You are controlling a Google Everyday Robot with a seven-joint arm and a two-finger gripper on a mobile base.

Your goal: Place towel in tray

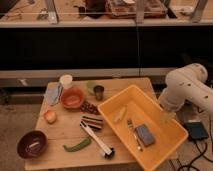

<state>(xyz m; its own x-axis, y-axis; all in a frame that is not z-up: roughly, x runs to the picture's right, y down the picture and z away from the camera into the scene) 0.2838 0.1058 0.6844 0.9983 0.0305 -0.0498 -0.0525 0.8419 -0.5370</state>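
Your yellow tray [150, 112] holds a fork [132, 131], a grey-blue sponge [145, 134] and a pale yellow item [120, 114]. The towel [53, 95] is pale blue and crumpled, at the table's [65, 131] left edge, touching the orange bowl [72, 98], well apart from the tray. The gripper [167, 115] hangs at the tray's right rim; you can't tell its state

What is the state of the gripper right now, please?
Gripper: at the right rim of the yellow tray; open or closed cannot be told. The towel lies far to the left, not held.
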